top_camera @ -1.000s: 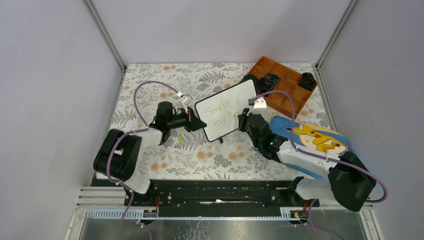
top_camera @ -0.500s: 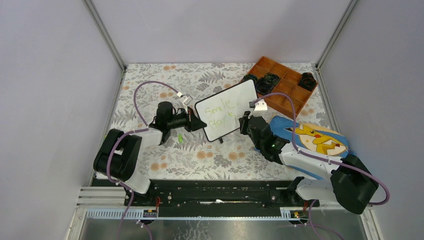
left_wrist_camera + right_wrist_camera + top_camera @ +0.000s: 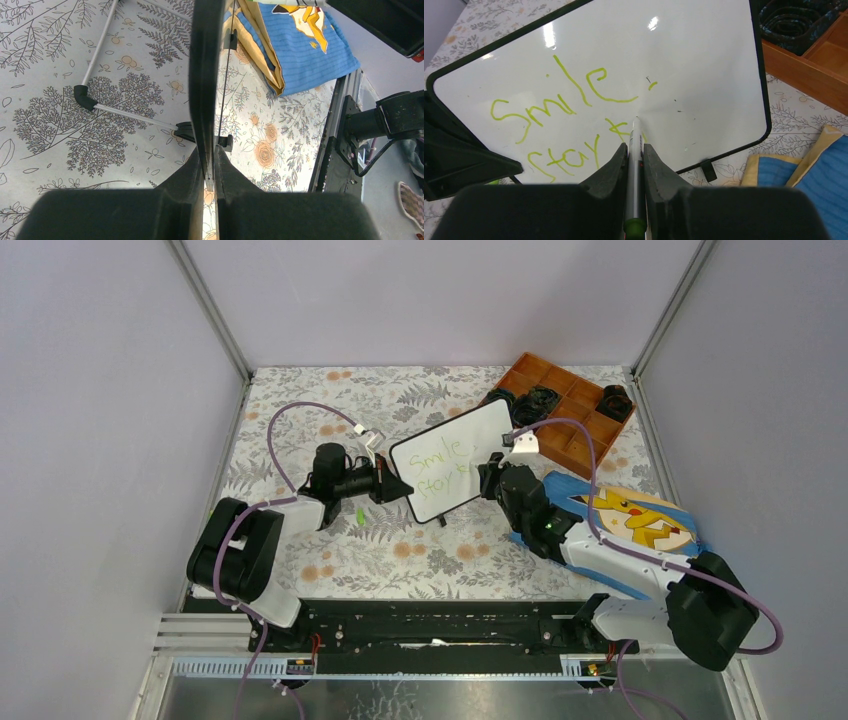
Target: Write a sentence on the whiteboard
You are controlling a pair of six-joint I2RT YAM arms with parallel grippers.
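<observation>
The whiteboard (image 3: 452,462) stands tilted on the floral table. My left gripper (image 3: 398,490) is shut on its lower left edge; the left wrist view shows the board edge-on (image 3: 204,75), pinched between the fingers (image 3: 227,175). The sentence (image 3: 564,95) in green reads "Smile." above "stay", followed by a partial letter. My right gripper (image 3: 635,148) is shut on a marker (image 3: 636,131) with a grey barrel and green end. Its tip touches the board just right of "stay". A small green cap (image 3: 359,514) lies on the table below the left gripper.
A brown wooden tray (image 3: 572,432) with black items in its compartments sits at the back right, close behind the board. The blue Pikachu cloth (image 3: 640,520) lies under my right arm. The board's wire stand (image 3: 120,112) rests on the table behind it.
My right gripper has moved the marker slightly up the board, adding a stroke after "stay". The left gripper and the board have not moved.
</observation>
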